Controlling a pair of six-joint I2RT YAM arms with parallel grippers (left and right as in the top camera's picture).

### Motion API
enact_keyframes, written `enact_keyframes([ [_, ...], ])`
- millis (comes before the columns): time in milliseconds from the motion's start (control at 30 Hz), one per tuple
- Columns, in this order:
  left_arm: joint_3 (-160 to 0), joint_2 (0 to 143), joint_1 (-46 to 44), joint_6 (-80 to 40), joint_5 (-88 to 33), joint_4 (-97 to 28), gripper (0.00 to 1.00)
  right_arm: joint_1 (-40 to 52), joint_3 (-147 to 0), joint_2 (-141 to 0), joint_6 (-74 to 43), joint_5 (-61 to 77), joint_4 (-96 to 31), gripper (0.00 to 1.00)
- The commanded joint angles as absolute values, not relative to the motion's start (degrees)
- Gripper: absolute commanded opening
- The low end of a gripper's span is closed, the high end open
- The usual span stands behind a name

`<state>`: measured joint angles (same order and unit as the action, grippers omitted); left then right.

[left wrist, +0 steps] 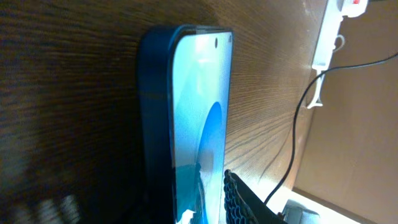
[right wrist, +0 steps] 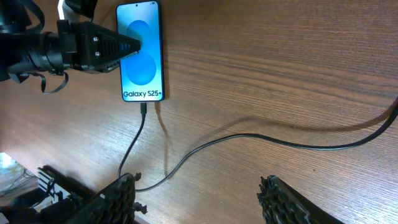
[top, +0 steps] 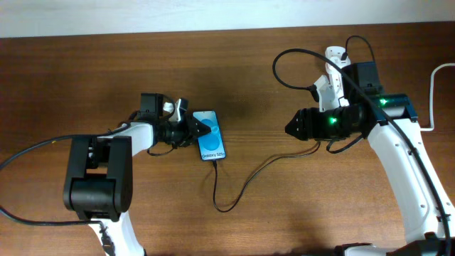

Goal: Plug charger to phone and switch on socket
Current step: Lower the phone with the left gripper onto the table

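the phone [right wrist: 144,56] is shown lying flat, screen up, on the wooden worktop [top: 92,71], left of centre in the overhead view. its blue screen is lit, and the words "galaxy s25+" are read near its lower edge. the plug tip [right wrist: 143,109] of the charger cable [right wrist: 249,134] is seen seated in the port at that lower edge. from there the cable is traced toward the near edge of the worktop, round a loop, then across to the right, toward the right arm.

the left end effector [right wrist: 134,45] is laid over the phone's left long edge, its tip above the screen. in the left wrist view only one ribbed finger [left wrist: 245,202] is shown, beside the glass, but the fingers are parted, not clamped on the phone.

the right end effector [right wrist: 202,200] is held above the worktop, well to the right of the phone and pointed toward it. its fingers are seen set apart, with nothing gripped between them.

the socket [top: 329,84] is placed at the far right of the worktop, partly covered by the right arm. a red mark [left wrist: 359,3] is seen at its end in the left wrist view, but the switch position cannot be read. a white lead [top: 432,99] is seen near the right edge.
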<state>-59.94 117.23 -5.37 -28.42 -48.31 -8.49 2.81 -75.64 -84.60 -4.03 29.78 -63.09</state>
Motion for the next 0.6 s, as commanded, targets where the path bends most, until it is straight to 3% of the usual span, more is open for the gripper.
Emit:
enact_keyframes([
  [0, -58.7, 118.9, -5.1, -27.3, -35.5, -11.4, 0.31, 2.6, -76.7, -84.5, -3.4, 29.3, -63.2, 0.63],
  [567, -58.7, 118.9, -5.1, -27.3, -29.5, -11.2, 0.35, 2.6, -76.7, -84.5, -3.4, 29.3, -63.2, 0.63],
])
